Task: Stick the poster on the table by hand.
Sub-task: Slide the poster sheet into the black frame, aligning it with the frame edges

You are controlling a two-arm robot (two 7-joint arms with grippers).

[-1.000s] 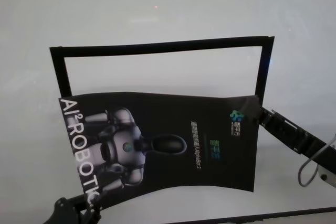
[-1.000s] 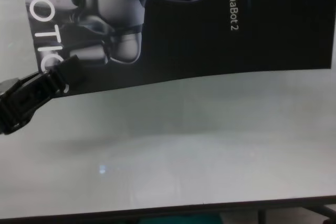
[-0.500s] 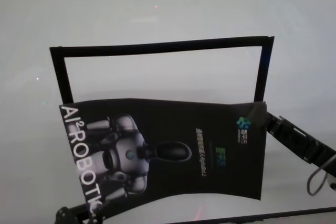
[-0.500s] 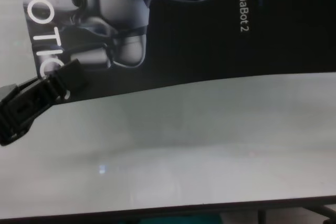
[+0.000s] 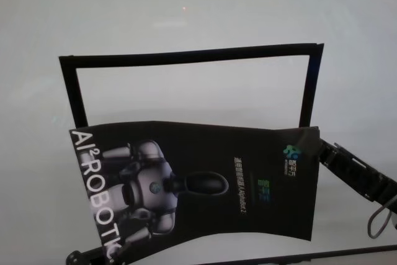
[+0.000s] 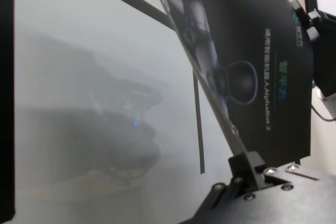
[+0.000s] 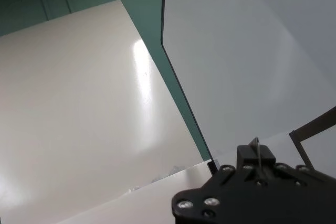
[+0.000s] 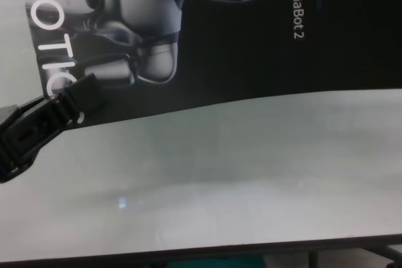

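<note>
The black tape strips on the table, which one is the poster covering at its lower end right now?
The right-hand strip: the poster's upper right corner, held by the right gripper, overlaps its bottom end.

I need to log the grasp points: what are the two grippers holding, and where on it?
Both hold the poster: left gripper at its near left corner, right gripper at its far right corner.

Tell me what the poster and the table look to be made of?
The poster looks like thin printed paper or film: it bows between the left gripper and right gripper holding its corners. The table seems a hard glossy white laminate or glass, since it shows soft reflections.
</note>
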